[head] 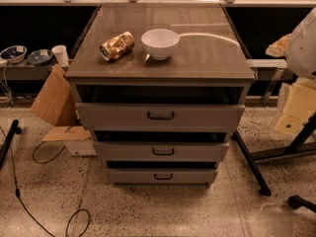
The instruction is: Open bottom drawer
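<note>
The bottom drawer [160, 176] is the lowest of three grey fronts on the cabinet, with a small black bar handle [163, 177]. A thin dark gap shows above its front. The middle drawer [161, 151] and the top drawer [160, 116] sit above it, each with a dark gap over it. My arm's pale shell shows at the right edge, and my gripper [292, 111] hangs there, well to the right of the cabinet and apart from all the drawers.
On the cabinet top [207, 58] lie a crushed gold can [117, 45] and a white bowl [160, 43]. Cardboard [53, 101] leans at the left. Cables [44, 157] trail on the floor. Black stand legs [252, 164] lie at the right.
</note>
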Action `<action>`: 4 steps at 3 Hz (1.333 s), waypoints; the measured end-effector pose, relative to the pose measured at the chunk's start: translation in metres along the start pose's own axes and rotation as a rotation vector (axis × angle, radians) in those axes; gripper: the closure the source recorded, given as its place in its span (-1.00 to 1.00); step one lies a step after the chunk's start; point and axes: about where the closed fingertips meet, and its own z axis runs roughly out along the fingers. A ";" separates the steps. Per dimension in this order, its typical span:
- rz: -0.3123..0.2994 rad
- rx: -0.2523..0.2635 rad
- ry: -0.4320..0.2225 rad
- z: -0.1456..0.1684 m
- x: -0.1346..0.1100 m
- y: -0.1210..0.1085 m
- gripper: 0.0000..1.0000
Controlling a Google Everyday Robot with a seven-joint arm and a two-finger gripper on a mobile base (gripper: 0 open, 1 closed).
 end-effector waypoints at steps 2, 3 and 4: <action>-0.081 -0.092 -0.088 0.106 0.008 0.041 -1.00; -0.154 -0.181 -0.134 0.185 0.009 0.076 -1.00; -0.190 -0.248 -0.171 0.263 0.010 0.115 -1.00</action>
